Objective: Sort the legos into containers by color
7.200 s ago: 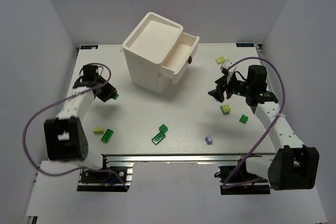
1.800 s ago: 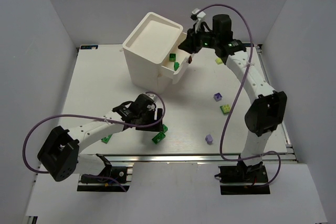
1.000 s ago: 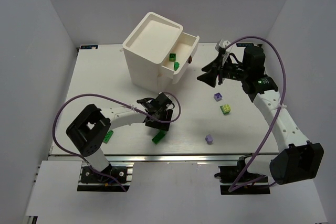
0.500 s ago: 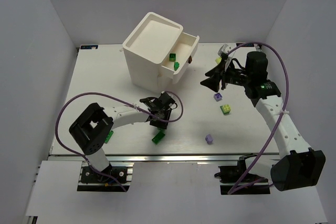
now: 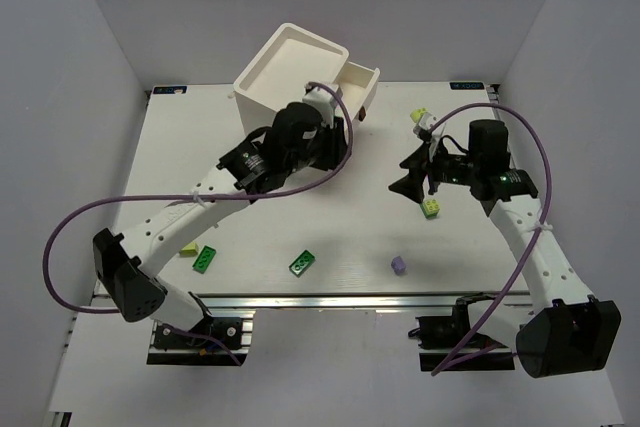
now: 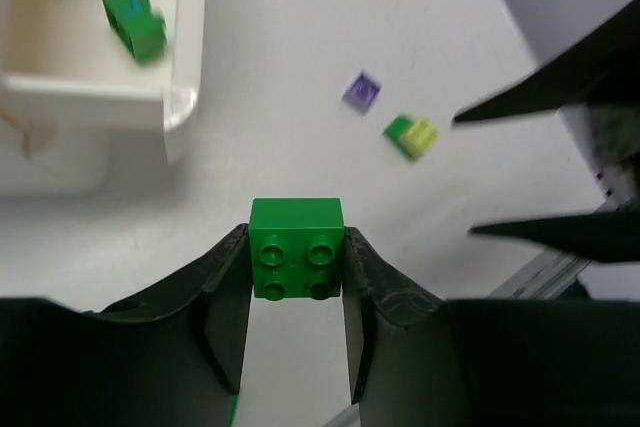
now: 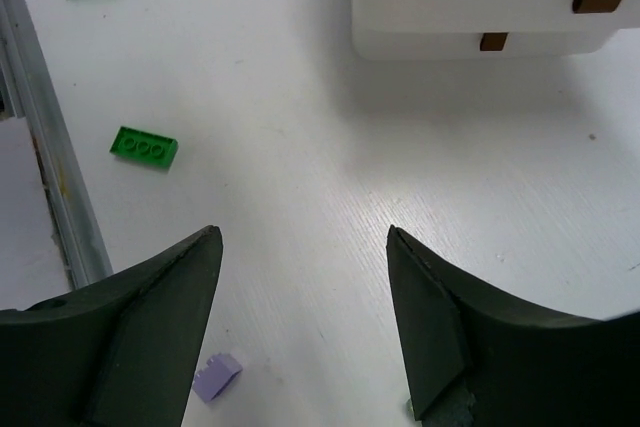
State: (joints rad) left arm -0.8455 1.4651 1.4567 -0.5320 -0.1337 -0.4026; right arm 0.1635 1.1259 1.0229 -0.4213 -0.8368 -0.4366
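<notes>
The left pincer (image 6: 297, 247) is seen clenched on a dark green brick (image 6: 296, 265), which is held between its two fingers above the surface (image 6: 300, 97). Ahead of it and to the left, the open drawer (image 6: 185, 47) is found, with two more green bricks (image 6: 135, 22) lying inside. Further right, the right pincer (image 7: 300, 327) is seen released, with nothing between its spread fingers. A purple brick (image 7: 217, 377) is lying just beside its left finger, and a long green brick (image 7: 144, 146) is lying further ahead on the left.
</notes>
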